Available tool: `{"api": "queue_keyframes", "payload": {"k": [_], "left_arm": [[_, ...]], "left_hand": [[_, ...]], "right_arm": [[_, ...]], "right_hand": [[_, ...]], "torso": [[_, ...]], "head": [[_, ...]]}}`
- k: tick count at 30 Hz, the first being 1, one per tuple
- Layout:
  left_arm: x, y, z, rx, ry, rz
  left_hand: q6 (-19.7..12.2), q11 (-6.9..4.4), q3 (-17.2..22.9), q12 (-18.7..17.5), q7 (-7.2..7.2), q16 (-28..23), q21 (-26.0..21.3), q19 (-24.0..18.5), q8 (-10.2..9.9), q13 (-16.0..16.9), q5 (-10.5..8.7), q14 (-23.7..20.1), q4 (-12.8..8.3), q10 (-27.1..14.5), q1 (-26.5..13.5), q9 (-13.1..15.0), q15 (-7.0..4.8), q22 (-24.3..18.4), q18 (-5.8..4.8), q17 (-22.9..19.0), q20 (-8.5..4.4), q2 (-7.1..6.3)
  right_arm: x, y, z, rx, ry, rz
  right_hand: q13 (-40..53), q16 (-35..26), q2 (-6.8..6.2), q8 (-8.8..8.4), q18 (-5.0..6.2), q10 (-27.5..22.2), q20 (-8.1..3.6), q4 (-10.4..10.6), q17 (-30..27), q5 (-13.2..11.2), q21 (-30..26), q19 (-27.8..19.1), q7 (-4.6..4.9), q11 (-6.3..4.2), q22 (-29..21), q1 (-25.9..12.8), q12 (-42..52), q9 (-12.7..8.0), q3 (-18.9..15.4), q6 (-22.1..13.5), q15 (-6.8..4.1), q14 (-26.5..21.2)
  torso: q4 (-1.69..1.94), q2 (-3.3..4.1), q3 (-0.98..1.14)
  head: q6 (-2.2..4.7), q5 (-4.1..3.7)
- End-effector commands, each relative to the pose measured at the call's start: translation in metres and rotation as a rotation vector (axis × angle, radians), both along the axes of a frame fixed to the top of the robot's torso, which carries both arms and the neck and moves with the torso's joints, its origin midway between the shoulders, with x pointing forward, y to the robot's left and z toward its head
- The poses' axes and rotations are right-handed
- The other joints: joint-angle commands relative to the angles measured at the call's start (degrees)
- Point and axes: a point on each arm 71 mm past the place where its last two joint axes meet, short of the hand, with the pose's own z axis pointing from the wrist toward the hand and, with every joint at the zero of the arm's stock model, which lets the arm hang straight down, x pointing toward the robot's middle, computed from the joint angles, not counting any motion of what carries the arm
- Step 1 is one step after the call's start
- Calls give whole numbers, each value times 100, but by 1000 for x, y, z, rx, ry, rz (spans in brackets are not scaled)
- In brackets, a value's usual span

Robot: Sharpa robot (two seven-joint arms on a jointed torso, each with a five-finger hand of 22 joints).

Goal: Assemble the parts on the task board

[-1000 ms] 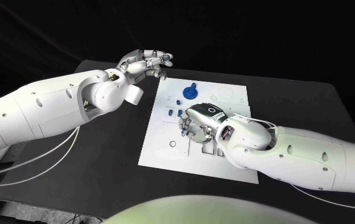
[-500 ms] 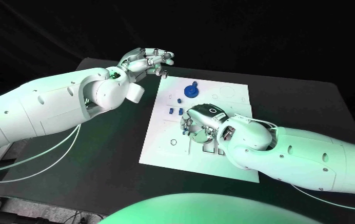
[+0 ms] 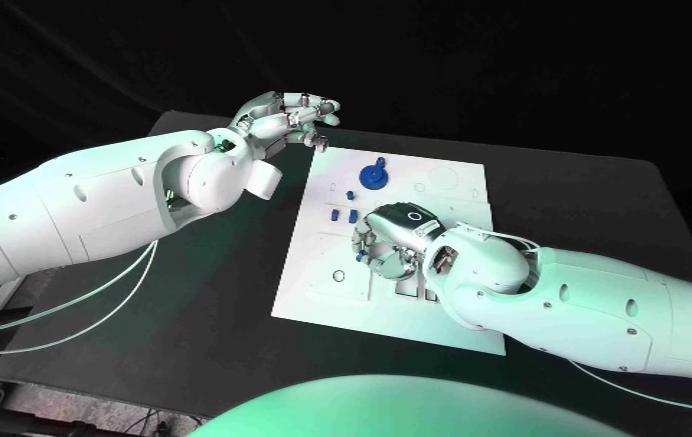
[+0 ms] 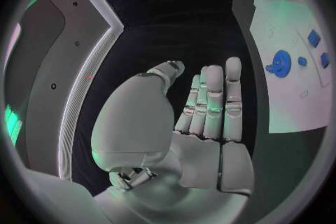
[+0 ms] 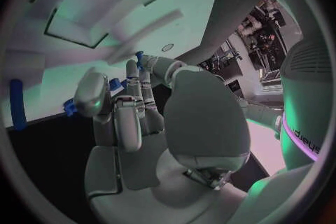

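The black table (image 3: 202, 287) stands before a dark background, and the white task board (image 3: 325, 287) lies in its middle, a little turned. On the far part of the board there is a round blue part (image 3: 374, 175) with a small knob, which in the left wrist view (image 4: 280, 63) looks like a toothed wheel. Nearer to the robot, some small blue parts (image 3: 340, 216) lie in a loose group on the board, just beside the right hand. The right hand (image 3: 387, 242) is low over the middle of the board, with the palm turned down. In the right wrist view its fingers (image 5: 133, 109) are bent toward the board and lie close together, and small blue pieces (image 5: 115, 84) show at the fingertips, touching them or very near; I cannot tell if the hand really holds one of them. Another blue part (image 5: 17, 103), long and thin, lies on the board apart from this hand. The left hand (image 3: 283, 119) is raised beyond the far left corner of the board, well apart from the parts. Its fingers (image 4: 213, 98) are stretched out nearly straight, side by side, and it holds nothing.
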Motion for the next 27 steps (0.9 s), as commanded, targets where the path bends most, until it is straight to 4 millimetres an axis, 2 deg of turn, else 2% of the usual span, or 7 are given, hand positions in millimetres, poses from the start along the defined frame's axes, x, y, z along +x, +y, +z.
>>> {"api": "queue_keyframes", "payload": {"k": [1, 13, 19, 22, 23, 27], "left_arm": [[-1, -2, 1, 0, -5, -9], [0, -1, 1, 7, -8, -12], [0, -1, 0, 10, -9, -11], [1, -1, 0, 12, -10, -9], [1, -1, 0, 12, -10, -9], [1, 0, 0, 13, -11, -7]], "left_hand": [[-25, 3, 18, 11, -1, -30, -19, 38, 29, -5, 24, -33, -2, -24, 22, 7, -7, -8, 58, -9, 1, -34], [-34, 7, 21, 12, 2, -32, -18, 40, 35, -7, 24, -42, 0, -34, 19, 8, -4, -10, 57, -10, 3, -27], [-32, 8, 25, 14, 2, -31, -17, 43, 45, -8, 22, -44, 4, -38, 17, 10, -3, -11, 58, -11, 5, -15], [-32, 8, 25, 14, 2, -31, -17, 43, 45, -8, 22, -44, 4, -38, 17, 10, -3, -11, 58, -11, 5, -15], [-31, 9, 25, 16, 2, -29, -17, 45, 50, -9, 17, -43, 7, -41, 13, 12, -2, -11, 58, -11, 5, -11], [-31, 9, 25, 16, 2, -29, -17, 45, 50, -9, 17, -43, 7, -41, 13, 12, -2, -11, 58, -11, 5, -11]], "right_arm": [[-2, 3, -2, -31, -5, 23], [-6, 9, -6, -45, -15, 45], [-5, 7, -7, -44, -19, 33], [-4, 5, -6, -32, -27, 24], [-4, 3, -5, -27, -28, 19], [-6, -3, -2, -14, -25, -1]], "right_hand": [[5, 11, 21, 11, -50, 20, 1, -14, 123, -5, -20, -24, 12, -31, -8, -32, -14, 11, -3, -7, -31, 308], [-12, -13, -33, -59, -34, -69, 20, -12, 70, -37, -126, -75, 36, 5, -53, -149, -96, 17, -4, -120, -3, 291], [-91, -38, -153, -270, -8, -399, 98, -3, 14, -31, -316, -152, 153, 124, -141, -323, -105, -55, 67, -411, 94, 271], [-142, -89, -262, -351, 28, -628, 146, 13, -96, -44, -518, -233, 203, 183, -247, -448, -107, -87, 45, -505, 147, 239], [-174, -144, -305, -396, 53, -766, 176, 20, -209, -96, -662, -293, 236, 217, -324, -504, -91, -107, -7, -563, 176, 206], [-220, -212, -314, -469, 83, -967, 222, 71, -330, -29, -847, -352, 278, 257, -425, -606, -60, -157, -320, -651, 211, 169]], "torso": [[7, -2, -3], [8, -7, -7], [-4, -8, -4], [-8, -11, -7], [-6, -11, -5], [0, -8, 3]], "head": [[-1, -2], [-9, -18], [-19, -28], [-6, -42], [1, -48], [14, -59]]}}
